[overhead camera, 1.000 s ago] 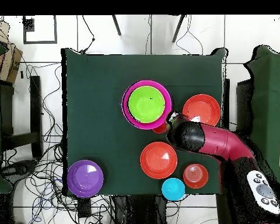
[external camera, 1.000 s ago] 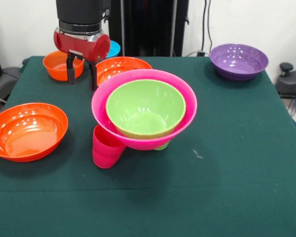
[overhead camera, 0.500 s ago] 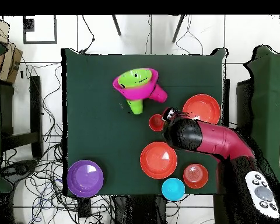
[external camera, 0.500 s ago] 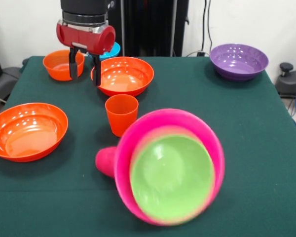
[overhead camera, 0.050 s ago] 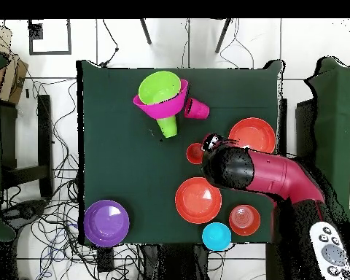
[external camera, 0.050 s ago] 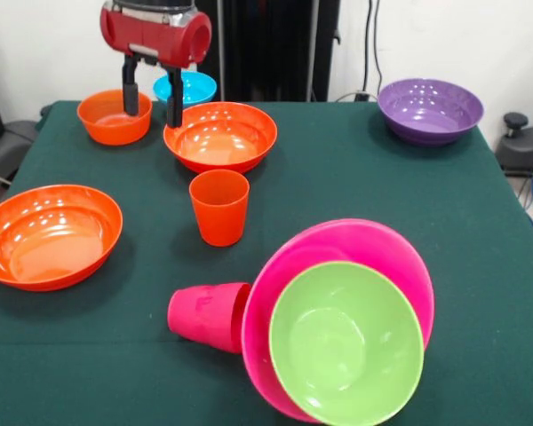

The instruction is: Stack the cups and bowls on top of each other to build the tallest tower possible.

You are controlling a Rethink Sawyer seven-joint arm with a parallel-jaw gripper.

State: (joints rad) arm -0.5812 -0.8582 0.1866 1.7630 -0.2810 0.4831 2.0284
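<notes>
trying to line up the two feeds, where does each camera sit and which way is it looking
Front view: across the table, low and angled down, facing the raised gripper, empty and open, above the bowls.
Overhead view: above the table, looking straight down; the red arm enters from the lower right.
Shared: the tipped pink bowl holding the green bowl, the magenta cup, the upright orange cup and the purple bowl.

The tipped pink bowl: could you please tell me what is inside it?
The green bowl sits nested inside the pink bowl; it covers the pink bowl's interior, so anything beneath is hidden.
</notes>
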